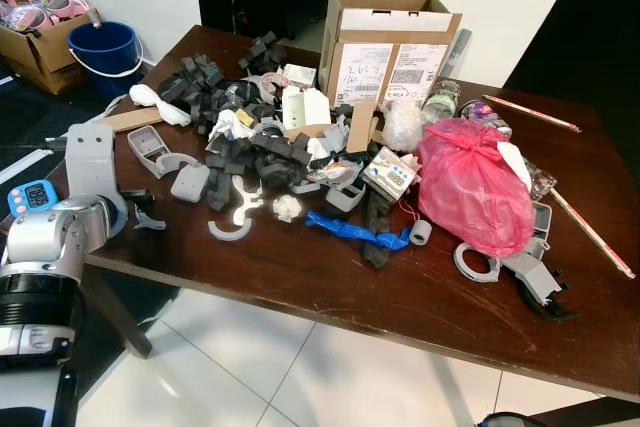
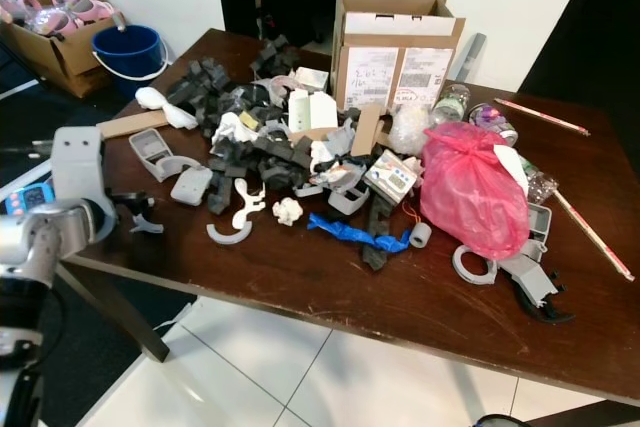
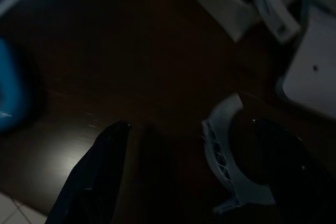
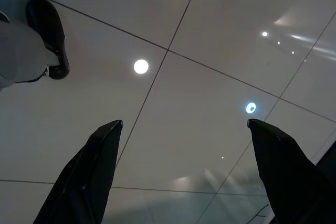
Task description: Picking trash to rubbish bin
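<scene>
The left gripper hangs low over the near-left corner of the dark wooden table, its two black fingers spread wide and holding nothing; a curved grey plastic scrap lies on the wood between them, close against one finger. Just beyond the gripper sit a small grey tray and a flat grey lid, and farther on spreads the heap of trash: black foam blocks, white and grey plastic parts and crumpled paper. Well across the table from the gripper are a blue plastic wrapper and a tied pink plastic bag, bulging full. Behind the heap stands an open cardboard box; what is in it cannot be seen. On the floor off the far-left corner stand a blue bucket and a second cardboard carton filled with pink items. The right gripper points down at pale floor tiles, fingers wide apart and empty.
</scene>
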`<state>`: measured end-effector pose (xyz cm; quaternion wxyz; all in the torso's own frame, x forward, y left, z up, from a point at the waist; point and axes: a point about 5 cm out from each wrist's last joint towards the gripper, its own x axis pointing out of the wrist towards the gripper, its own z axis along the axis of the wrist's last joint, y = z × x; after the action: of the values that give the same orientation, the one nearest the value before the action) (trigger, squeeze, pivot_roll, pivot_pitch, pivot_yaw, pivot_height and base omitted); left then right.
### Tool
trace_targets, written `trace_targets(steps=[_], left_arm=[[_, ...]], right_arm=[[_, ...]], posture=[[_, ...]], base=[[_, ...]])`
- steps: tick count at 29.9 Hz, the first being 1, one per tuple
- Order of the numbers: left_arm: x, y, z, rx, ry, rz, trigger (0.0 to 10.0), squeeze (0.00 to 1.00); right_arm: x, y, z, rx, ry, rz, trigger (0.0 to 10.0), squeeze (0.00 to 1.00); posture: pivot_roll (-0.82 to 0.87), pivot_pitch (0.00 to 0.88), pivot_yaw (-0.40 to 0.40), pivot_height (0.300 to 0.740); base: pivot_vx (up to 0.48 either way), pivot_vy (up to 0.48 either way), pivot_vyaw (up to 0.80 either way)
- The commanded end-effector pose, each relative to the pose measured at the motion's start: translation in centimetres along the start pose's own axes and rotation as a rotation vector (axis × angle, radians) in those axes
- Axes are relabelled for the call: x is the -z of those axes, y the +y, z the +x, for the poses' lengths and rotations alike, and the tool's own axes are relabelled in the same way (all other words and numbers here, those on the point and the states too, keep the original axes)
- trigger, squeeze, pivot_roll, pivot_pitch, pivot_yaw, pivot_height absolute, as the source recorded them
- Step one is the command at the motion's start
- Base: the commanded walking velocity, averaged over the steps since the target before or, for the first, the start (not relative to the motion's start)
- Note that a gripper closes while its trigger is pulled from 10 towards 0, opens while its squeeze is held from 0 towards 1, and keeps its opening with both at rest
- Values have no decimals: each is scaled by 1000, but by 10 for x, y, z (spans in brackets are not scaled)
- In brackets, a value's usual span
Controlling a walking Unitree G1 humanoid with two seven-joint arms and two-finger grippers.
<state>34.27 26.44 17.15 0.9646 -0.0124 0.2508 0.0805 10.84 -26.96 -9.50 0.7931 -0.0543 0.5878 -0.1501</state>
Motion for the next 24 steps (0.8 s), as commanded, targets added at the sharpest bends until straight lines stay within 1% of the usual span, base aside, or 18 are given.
trace_targets(steps=[1, 4, 13, 14, 15, 16, 17, 18, 20, 24], left_arm=[[5, -7, 5, 24, 19, 4, 10000, 0], [10, -9, 10, 42, 32, -16, 10000, 0], [22, -16, 17, 85, 70, -15, 10000, 0], [24, -19, 18, 109, 77, -16, 10000, 0], [26, -22, 19, 136, 83, -27, 8000, 0], [29, -25, 20, 154, 89, -31, 4314, 0], [29, -25, 20, 154, 89, -31, 4314, 0], [32, -29, 22, 173, 96, -29, 0, 0], [33, -30, 22, 179, 98, -28, 0, 0], [39, -41, 22, 222, 120, -27, 0, 0]], right_arm=[[7, -5, 0, 12, 21, -4, 10000, 0], [7, -6, 0, 14, 21, -4, 10000, 0], [6, -8, 0, 17, 18, -9, 10000, 0], [6, -8, 0, 17, 18, -10, 10000, 0], [6, -8, 0, 18, 17, -12, 10000, 0], [5, -9, 0, 22, 14, -8, 10000, 0], [5, -9, 0, 22, 14, -8, 10000, 0], [5, -9, 0, 25, 10, -6, 10000, 0], [5, -9, 0, 24, 10, -6, 10000, 0], [3, -8, 0, 21, 8, -6, 10000, 0]], posture=[[77, 119, -72, 740], [77, 118, -73, 740], [71, 121, -77, 740], [72, 122, -78, 740], [72, 122, -78, 740], [74, 122, -81, 740], [74, 122, -81, 740], [75, 122, -80, 740], [75, 122, -80, 740], [75, 120, -81, 740]], base=[[0, 0, 0], [0, 0, 0], [0, 0, 0], [0, 0, 0], [0, 0, 0], [0, 0, 0], [0, 0, 0], [0, 0, 0], [0, 0, 0], [0, 0, 0]])
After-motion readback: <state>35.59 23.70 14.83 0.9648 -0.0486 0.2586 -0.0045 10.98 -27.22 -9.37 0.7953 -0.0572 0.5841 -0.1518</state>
